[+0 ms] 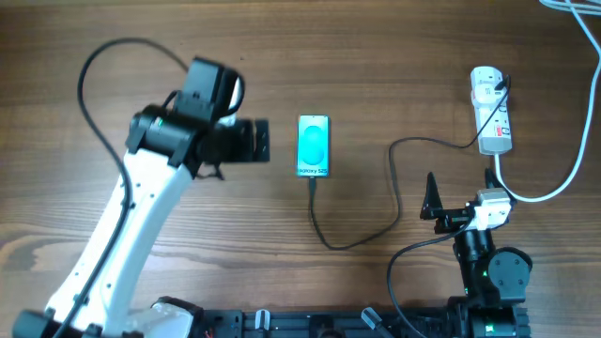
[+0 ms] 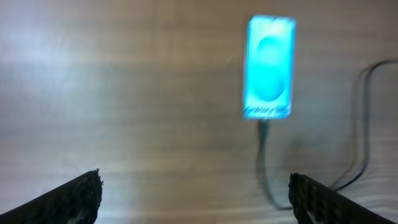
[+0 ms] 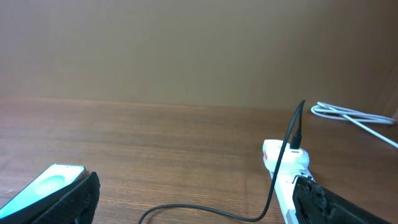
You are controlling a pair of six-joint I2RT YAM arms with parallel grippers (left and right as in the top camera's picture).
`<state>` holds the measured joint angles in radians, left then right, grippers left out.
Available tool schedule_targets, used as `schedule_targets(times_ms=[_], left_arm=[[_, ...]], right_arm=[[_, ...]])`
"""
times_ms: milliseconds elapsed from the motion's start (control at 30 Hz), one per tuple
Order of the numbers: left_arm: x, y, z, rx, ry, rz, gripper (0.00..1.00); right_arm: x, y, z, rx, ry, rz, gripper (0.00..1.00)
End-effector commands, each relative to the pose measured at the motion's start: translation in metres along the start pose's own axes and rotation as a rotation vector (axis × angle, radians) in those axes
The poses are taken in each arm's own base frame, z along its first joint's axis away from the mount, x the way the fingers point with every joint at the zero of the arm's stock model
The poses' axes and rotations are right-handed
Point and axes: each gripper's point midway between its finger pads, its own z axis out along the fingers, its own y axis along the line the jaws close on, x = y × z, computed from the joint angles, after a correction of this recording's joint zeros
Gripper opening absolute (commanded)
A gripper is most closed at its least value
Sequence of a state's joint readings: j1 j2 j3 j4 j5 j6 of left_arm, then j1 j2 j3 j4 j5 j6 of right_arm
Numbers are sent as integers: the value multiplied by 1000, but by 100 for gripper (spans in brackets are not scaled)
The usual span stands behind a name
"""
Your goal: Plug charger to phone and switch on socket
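Left gripper [image 1: 266, 141]: jaws spread wide, nothing between them. I read it as hanging above the table [image 1: 376, 56], just left of the phone and aimed toward it.
Right gripper [image 3: 193, 199]: jaws also wide apart and empty. It sits well above the near right of the table, with the phone off its left finger and the socket off its right finger.
Phone [image 1: 314, 145]: lies flat near the table's centre, screen up and lit cyan. Its long axis runs from far edge to near edge, and the end with dark text points toward the arm bases.
Charger [image 1: 352, 246]: the thin black cable meets the phone's near short edge. I cannot tell how deep the connector sits. From there it loops toward me, swings right, climbs, and runs across to the socket.
Socket [image 1: 491, 113]: far right, well apart from the phone, with its long axis roughly parallel to the phone's. A black plug sits in its far end. I cannot read the switch position.
White cord [image 1: 573, 174]: leaves the socket's near end and curves away right.
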<state>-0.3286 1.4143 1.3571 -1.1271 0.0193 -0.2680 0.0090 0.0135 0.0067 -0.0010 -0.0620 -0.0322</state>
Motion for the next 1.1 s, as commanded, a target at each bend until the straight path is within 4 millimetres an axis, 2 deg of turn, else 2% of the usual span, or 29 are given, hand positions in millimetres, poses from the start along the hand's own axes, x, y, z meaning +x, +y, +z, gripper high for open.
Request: schedule_targets(times_ms=[0, 133, 200, 433, 700, 967, 1067], left_arm=[[13, 21, -25, -25, -31, -41, 100], [23, 33, -34, -26, -69, -71, 100], [34, 43, -30, -26, -105, -92, 100], [43, 54, 3, 15, -288, -103, 100], [56, 57, 25, 68, -493, -41, 100], [62, 59, 16, 144, -801, -29, 100], [64, 64, 18, 146, -863, -39, 100]], right_arm=[[-2, 0, 0, 5, -10, -18, 100], [-2, 0, 0, 5, -10, -18, 99], [-2, 0, 0, 5, -9, -18, 100], [-2, 0, 0, 5, -10, -18, 100], [-2, 0, 0, 5, -9, -18, 100], [-2, 0, 0, 5, -9, -18, 100], [-2, -1, 0, 5, -9, -18, 100]])
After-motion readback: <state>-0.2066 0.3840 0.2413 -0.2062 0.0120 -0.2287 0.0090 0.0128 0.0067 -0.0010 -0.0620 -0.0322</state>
